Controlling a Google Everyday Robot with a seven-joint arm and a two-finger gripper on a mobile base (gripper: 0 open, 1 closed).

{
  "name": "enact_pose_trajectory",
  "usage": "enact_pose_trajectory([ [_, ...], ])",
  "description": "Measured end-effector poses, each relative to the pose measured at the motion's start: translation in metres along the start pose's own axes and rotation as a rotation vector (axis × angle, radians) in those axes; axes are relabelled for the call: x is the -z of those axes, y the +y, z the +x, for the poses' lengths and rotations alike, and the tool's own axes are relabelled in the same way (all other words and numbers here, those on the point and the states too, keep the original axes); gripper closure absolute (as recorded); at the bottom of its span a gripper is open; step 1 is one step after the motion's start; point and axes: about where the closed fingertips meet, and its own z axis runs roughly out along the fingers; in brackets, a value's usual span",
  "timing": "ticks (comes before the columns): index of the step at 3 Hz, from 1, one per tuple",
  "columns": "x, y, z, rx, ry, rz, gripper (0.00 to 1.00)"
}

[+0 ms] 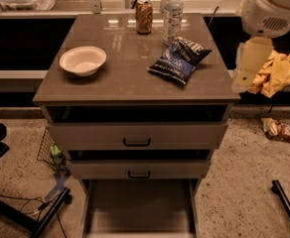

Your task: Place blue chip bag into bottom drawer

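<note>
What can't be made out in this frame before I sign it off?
Bottom drawer: front end cut off by the camera view's lower edge.
Upper drawers: insides hidden in shadow under the countertop.
Gripper, right of the countertop, apart from the blue chip bag: arm cut off by top edge.
Can: label too small to read.

three drawers (137, 135), one bag (181, 58) on the countertop, claw (244, 73) at right

Speckled floor (237, 195), grey-brown cabinet (125, 81), dim warm light
</note>
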Motion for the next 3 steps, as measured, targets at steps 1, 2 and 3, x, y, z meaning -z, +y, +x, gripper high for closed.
enact_pose_trajectory([
  [1, -0.014, -0.024, 0.005, 0.070, 0.108, 0.075, 0.00],
  [2, -0.013, -0.025, 0.005, 0.068, 0.108, 0.079, 0.00],
  [3, -0.019, -0.035, 0.003, 0.075, 0.069, 0.101, 0.00],
])
